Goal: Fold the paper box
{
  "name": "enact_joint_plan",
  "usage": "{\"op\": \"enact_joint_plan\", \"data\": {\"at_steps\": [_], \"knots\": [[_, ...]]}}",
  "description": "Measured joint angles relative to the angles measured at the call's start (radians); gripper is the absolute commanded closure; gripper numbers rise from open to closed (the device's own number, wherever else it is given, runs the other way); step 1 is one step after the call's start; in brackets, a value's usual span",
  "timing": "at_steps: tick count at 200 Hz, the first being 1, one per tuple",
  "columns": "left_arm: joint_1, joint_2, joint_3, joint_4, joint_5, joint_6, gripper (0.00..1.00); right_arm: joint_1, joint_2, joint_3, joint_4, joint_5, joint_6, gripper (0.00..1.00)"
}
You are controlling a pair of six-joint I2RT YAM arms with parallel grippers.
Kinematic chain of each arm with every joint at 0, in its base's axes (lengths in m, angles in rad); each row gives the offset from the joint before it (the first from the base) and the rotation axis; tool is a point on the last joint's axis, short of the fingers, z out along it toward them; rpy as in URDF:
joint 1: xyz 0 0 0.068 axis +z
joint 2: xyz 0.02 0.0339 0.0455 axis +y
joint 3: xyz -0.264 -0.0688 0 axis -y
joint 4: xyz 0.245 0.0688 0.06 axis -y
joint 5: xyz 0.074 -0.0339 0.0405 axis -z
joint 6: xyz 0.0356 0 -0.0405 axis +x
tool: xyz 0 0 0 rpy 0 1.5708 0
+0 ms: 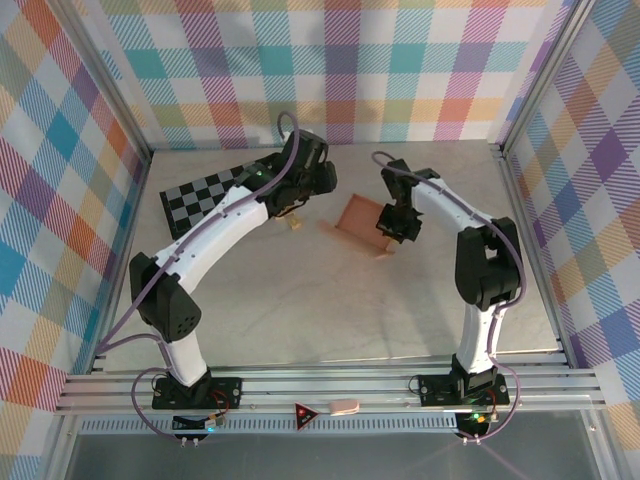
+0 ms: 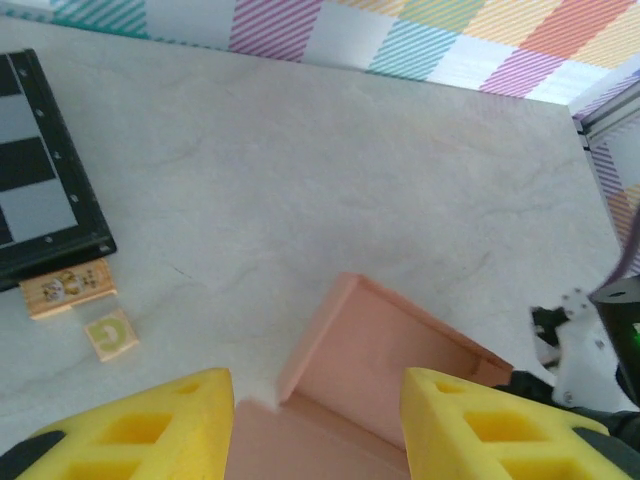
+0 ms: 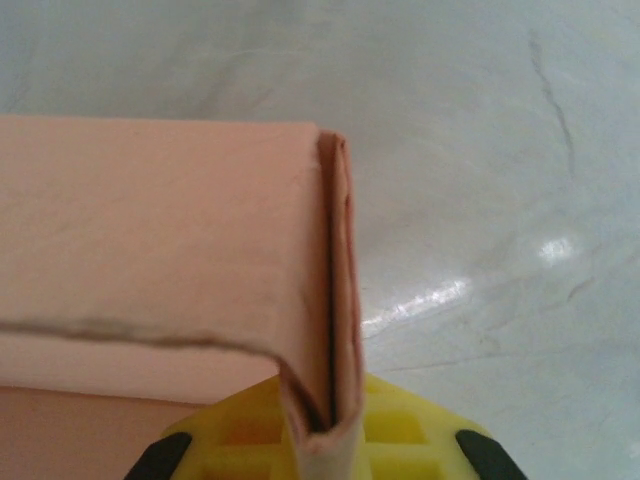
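At ten o'clock on the pale marbled table [image 1: 300,310] lies the black-and-grey checkered board [image 1: 205,195]. A tiny tan wooden block [image 2: 110,335] sits just off its corner. Next comes my left claw [image 2: 318,428]. Its yellow fingers [image 2: 150,425] stand spread, gripping nothing, above the ten-o'clock end of the salmon-orange thin-card paper box [image 1: 358,215].

That box sits near the table's middle, a little toward twelve o'clock, between my two claws. It is a shallow tray with its open face up. From above, its long axis seems to run from ten o'clock to four o'clock, though my arms cover part of it, so I hold that loosely. At its four-o'clock end my right claw [image 3: 320,445] is pressed together on a wall doubled over on itself, pinching both layers of card.

I judge the box is already folded and I am moving it into place. The walls stand, one of them clamped, while the card under my left claw looks flat. The next move calls for my right claw to let go of the box. My left claw should then go to the small wooden blocks and pick one up.
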Motion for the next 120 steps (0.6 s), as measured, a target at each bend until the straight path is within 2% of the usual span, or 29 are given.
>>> {"op": "enact_joint_plan", "data": {"at_steps": [19,61,92,120], "knots": [[0.011,-0.011,0.000,-0.027,0.000,0.007,0.53,-0.019,-0.027,-0.063,0.012,-0.064,0.190,1.00],[0.020,-0.089,-0.048,-0.068,0.006,0.023,0.53,-0.021,-0.120,-0.345,0.164,-0.257,0.689,1.00],[0.020,-0.203,-0.192,-0.059,0.043,0.025,0.54,-0.021,-0.114,-0.323,0.238,-0.322,0.849,1.00],[0.020,-0.297,-0.365,-0.048,0.099,0.022,0.54,-0.021,-0.114,-0.333,0.313,-0.344,0.946,0.91]]}}
